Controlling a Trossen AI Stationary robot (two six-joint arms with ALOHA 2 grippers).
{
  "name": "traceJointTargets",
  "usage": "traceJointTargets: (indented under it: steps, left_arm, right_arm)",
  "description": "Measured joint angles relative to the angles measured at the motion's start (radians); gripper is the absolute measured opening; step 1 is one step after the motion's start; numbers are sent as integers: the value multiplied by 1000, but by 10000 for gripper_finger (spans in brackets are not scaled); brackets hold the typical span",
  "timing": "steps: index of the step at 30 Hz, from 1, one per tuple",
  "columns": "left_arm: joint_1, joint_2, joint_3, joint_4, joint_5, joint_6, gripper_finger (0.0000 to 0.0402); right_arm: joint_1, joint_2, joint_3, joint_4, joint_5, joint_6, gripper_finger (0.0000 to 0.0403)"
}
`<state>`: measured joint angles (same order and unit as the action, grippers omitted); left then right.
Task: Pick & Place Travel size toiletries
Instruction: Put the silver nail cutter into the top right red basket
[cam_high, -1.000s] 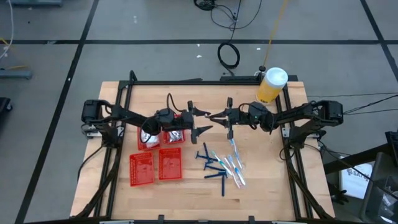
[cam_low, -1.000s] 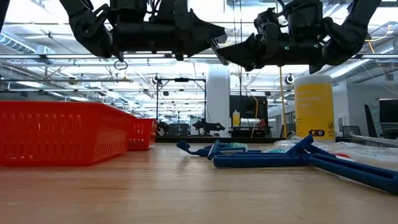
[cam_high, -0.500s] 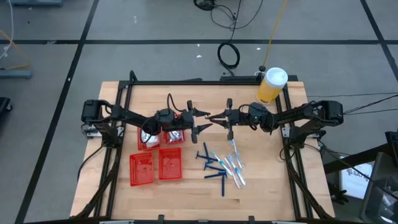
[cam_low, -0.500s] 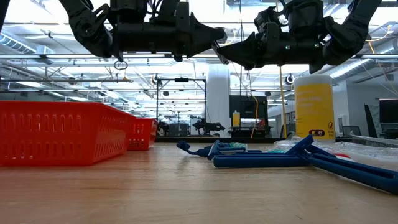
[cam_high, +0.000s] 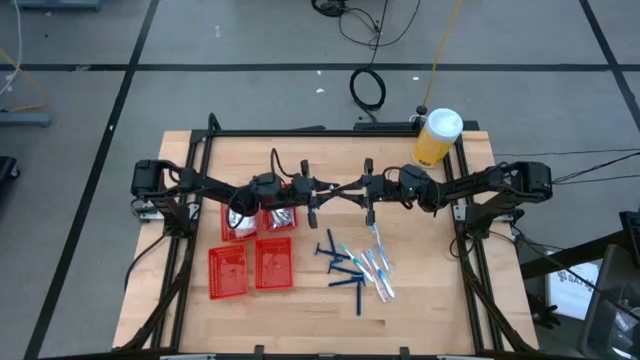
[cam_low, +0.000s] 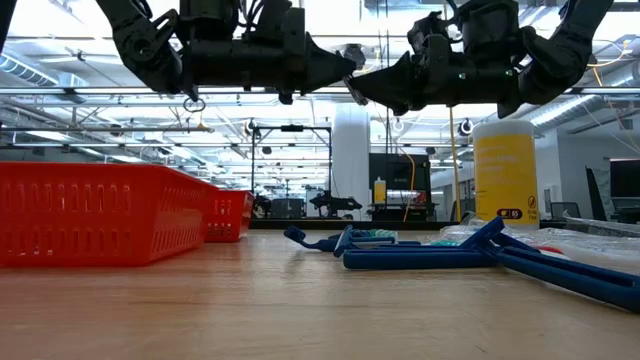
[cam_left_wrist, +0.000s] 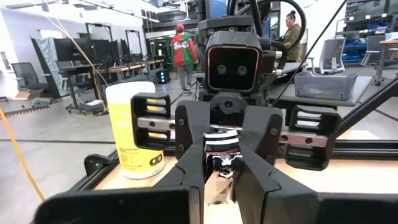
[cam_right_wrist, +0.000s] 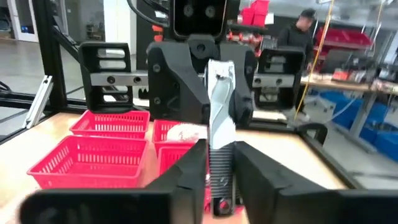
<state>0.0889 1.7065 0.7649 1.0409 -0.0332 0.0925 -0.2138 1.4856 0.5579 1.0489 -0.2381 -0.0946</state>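
Observation:
High over the table's middle my two grippers meet tip to tip. A small silver tube (cam_right_wrist: 219, 118) spans the gap between them. My left gripper (cam_high: 320, 194) comes from the left and is shut on the tube. My right gripper (cam_high: 352, 190) comes from the right and is opening at the tube's other end. More travel size toiletries lie on the table below: dark blue razors (cam_high: 345, 272) and wrapped toothbrushes (cam_high: 376, 266). In the low view the razors (cam_low: 440, 257) lie flat on the wood. My left gripper pinches one end of the silver tube (cam_left_wrist: 222, 148) between its two fingers. It comes level from the table's left, its fingers along the tube. The tube is lifted clear of the table. My right gripper has the tube's ribbed end (cam_right_wrist: 219, 174) between its two fingers (cam_right_wrist: 189, 171), level from the table's right and along the tube. The tube runs straight out toward the left gripper.
Several red mesh baskets (cam_high: 250, 265) stand on the table's left half, the far ones (cam_high: 262, 220) holding light items. A big yellow jar with a white lid (cam_high: 436, 137) stands at the far right corner. People move about in the room beyond the table.
My left gripper's fingers, spread wide a second ago, have shut on the tube's free end. Both arms have stayed where they were, and the tube has stayed level between them.

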Motion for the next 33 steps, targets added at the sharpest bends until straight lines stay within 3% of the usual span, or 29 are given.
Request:
traceJointTargets:
  steps: [7,13,22,29,33]
  left_arm:
    - [1,-40,-1,-68,-11,2,39]
    - [-1,-165,-1,-266,-80,2,39]
    - [-63,-387,-15,-684,-243,-29,39]
    - [-118,-521,-161,-724,-265,-143,39]
    - [-134,-582,-253,-729,-333,-271,39]
  right_arm:
    - [-3,-2,0,-66,3,124,187]
    - [-3,0,-1,-169,1,125,241]
    - [-3,-9,-1,-202,1,97,252]
    - [-20,-33,-3,-256,0,78,243]
    - [-23,-55,-4,-275,1,74,244]
